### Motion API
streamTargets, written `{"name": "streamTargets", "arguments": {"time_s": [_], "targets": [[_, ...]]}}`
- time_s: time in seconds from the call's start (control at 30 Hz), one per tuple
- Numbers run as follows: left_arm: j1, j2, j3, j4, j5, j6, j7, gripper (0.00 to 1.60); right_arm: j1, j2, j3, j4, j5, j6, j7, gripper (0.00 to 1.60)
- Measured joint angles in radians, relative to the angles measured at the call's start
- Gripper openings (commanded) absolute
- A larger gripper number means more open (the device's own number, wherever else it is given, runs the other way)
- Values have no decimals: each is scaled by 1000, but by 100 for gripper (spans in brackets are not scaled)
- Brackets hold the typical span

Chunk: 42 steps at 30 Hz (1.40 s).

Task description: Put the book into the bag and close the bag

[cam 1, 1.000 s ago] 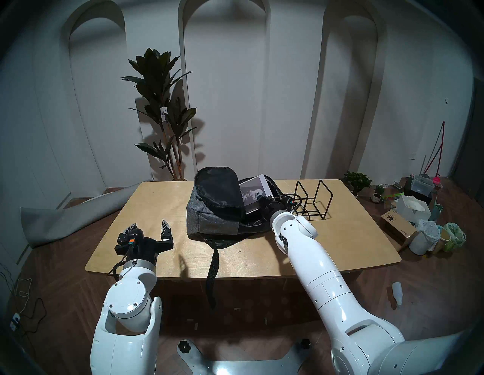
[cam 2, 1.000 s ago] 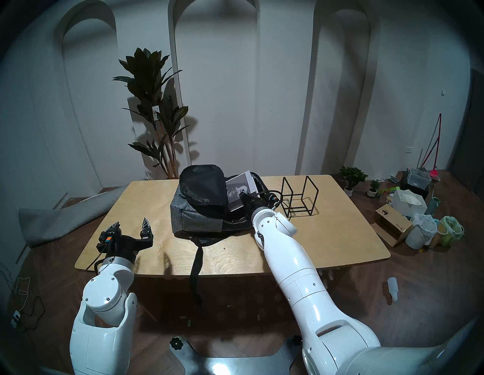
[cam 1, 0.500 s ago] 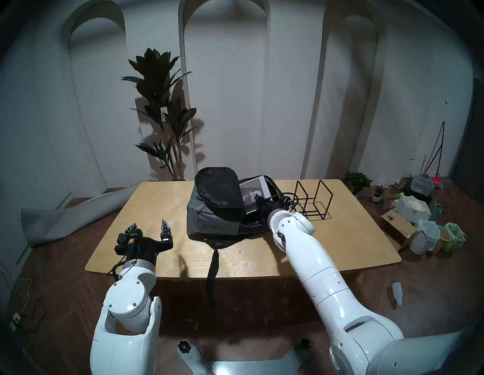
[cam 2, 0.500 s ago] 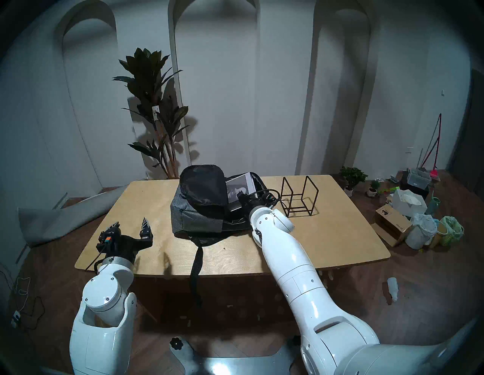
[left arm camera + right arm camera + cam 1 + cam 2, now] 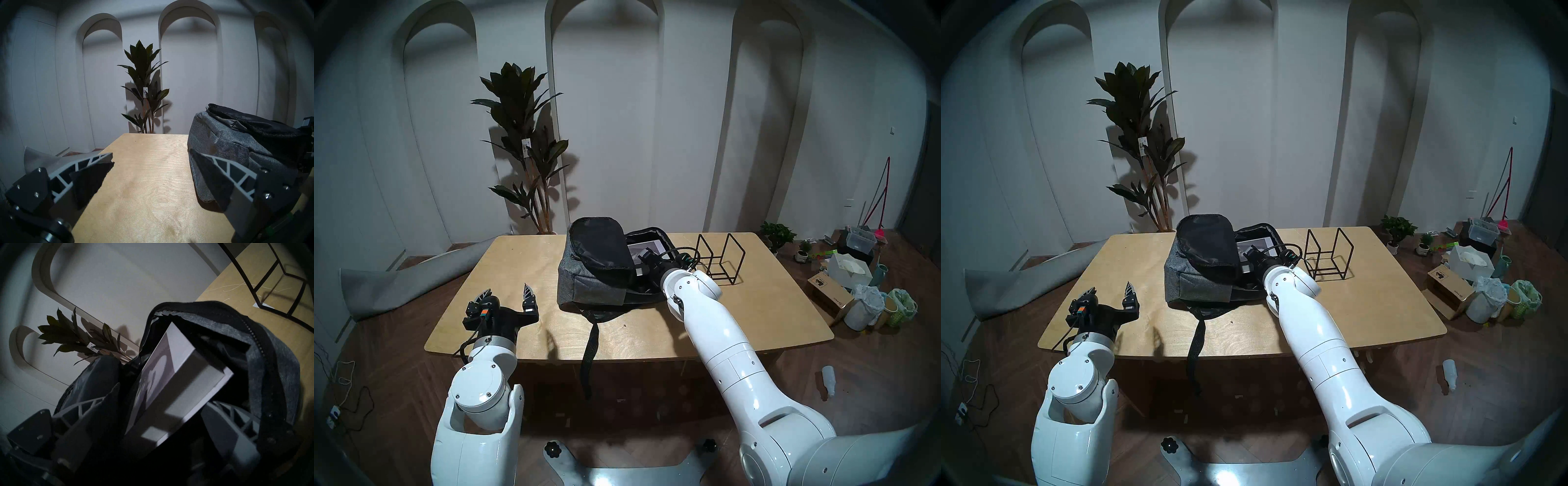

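Book [image 5: 171,389] dropped inside open bag [image 5: 592,288] at table's far middle, right gripper [image 5: 159,414] spread wide around it, left gripper [image 5: 151,162] open, idle near left; next, withdraw and zip shut.

No lettering is legible: the small white tag [image 5: 145,91] on the tall dark-leaved potted plant [image 5: 143,79] carries dark marks too blurred to read

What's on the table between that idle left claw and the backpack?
Nothing: the left wrist view shows only bare table between the open left gripper and the backpack.
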<state>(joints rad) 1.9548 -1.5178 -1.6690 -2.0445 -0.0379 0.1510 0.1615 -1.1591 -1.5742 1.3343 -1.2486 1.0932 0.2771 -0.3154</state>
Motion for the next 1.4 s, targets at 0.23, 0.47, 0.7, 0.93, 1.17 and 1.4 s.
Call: {"name": "streamTargets", "arguments": {"time_s": [0.23, 0.47, 0.7, 0.93, 1.17, 1.4], "targets": [[0, 0, 7, -3, 3, 0, 2, 160, -6, 7, 24, -87, 21, 45, -71, 160], [0, 0, 15, -6, 5, 0, 3, 160, -26, 20, 38, -169, 42, 95, -133, 160], [1, 0, 19, -11, 6, 0, 4, 160, -60, 33, 60, -250, 74, 147, -180, 160], [-5, 0, 19, -33, 4, -1, 5, 160, -63, 75, 100, -332, 81, 160, -148, 160], [-49, 0, 34, -63, -5, 3, 6, 160, -42, 157, 176, -420, -9, 133, -109, 160], [-118, -14, 83, -75, -34, 35, -6, 160, -48, 240, 267, -507, -97, 101, -83, 160]]}}
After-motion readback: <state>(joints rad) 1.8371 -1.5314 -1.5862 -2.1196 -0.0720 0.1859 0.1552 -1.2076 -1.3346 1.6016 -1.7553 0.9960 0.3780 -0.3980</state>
